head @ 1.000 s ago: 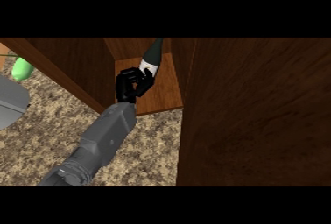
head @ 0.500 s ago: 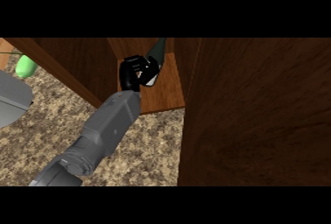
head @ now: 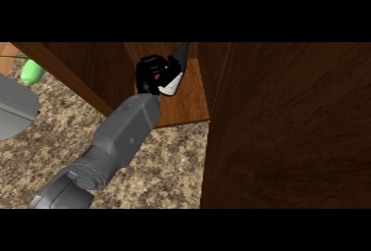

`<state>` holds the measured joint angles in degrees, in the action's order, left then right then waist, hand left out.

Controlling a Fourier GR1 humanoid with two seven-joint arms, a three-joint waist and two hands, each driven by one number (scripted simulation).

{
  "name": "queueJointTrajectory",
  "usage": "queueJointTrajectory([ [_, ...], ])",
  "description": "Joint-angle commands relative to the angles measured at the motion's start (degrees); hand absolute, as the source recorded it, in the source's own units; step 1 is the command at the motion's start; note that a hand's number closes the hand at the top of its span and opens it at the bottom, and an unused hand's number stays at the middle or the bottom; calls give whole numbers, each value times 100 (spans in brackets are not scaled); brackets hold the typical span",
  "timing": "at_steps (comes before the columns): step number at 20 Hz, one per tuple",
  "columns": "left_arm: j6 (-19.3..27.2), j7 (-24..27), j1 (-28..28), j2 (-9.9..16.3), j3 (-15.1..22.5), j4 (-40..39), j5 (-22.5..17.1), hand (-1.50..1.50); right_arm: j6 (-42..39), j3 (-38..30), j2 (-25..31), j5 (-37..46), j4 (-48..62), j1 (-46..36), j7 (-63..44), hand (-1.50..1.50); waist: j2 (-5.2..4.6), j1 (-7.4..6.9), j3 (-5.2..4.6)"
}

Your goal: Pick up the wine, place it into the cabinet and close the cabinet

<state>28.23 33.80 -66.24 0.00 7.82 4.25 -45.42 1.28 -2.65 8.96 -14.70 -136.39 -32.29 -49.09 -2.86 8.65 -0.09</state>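
The wine bottle (head: pixel 176 66) is dark with a white label and leans inside the open wooden cabinet, over its shelf floor (head: pixel 190 105). My left hand (head: pixel 150 74) is beside the bottle, fingers reaching over its body from the left and hiding much of it. The grey forearm runs from the lower left up into the cabinet opening. The cabinet door (head: pixel 290 127) stands open and fills the right side of the view. My right hand does not show.
The speckled stone counter (head: pixel 159 166) lies under the forearm. A grey rounded object (head: pixel 13 108) sits at the left edge, with a green item (head: pixel 32 71) behind it. The cabinet's left wall (head: pixel 87 73) slants beside the hand.
The hand has moved up along the bottle, and the forearm has followed it to the right. The door has not moved.
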Motion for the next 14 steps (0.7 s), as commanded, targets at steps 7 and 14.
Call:
queueJointTrajectory([
  [7, 841, 127, -44, 238, 674, -417, 744, 150, -52, 26, 17, -140, -70, -71, -52, -150, -64, 49, 5],
  [14, 1326, 43, 152, 563, 958, -423, 1045, 150, -129, 15, -25, -96, -90, 88, 95, -150, -131, 95, 3],
])
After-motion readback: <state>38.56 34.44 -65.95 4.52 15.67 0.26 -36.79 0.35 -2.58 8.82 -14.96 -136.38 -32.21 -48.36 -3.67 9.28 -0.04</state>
